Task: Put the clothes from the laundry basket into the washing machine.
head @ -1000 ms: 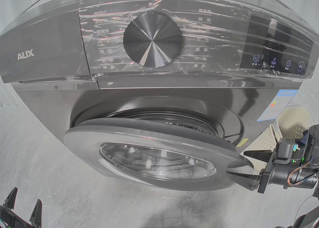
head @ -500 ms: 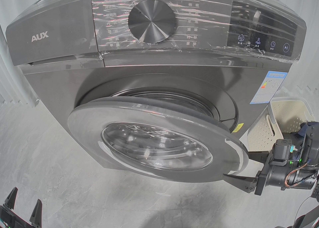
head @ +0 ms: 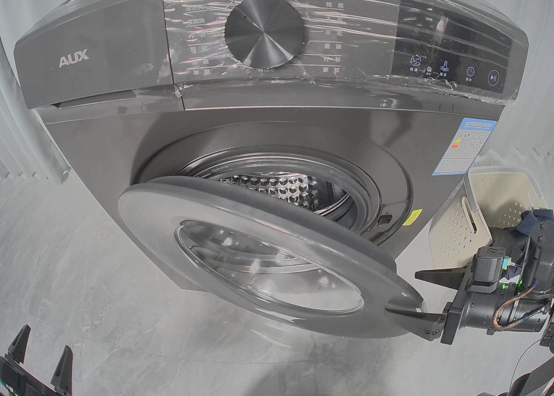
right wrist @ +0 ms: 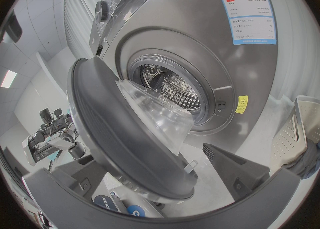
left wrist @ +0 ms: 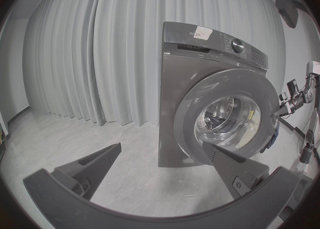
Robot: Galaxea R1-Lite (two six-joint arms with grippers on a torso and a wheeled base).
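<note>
Grey steel washing machine stands with its round door partly open, showing the perforated drum. At 4 o'clock the right gripper is released, its fingers spread either side of the door's rim. The cream laundry basket at 3 o'clock holds dark clothes, and the left gripper sits at 7 o'clock, spread and empty.

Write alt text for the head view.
A grey washing machine with its round door partly open, showing the drum; the open right hand straddles the door's free edge. A cream laundry basket stands at the machine's right, and the open left hand sits low.
</note>
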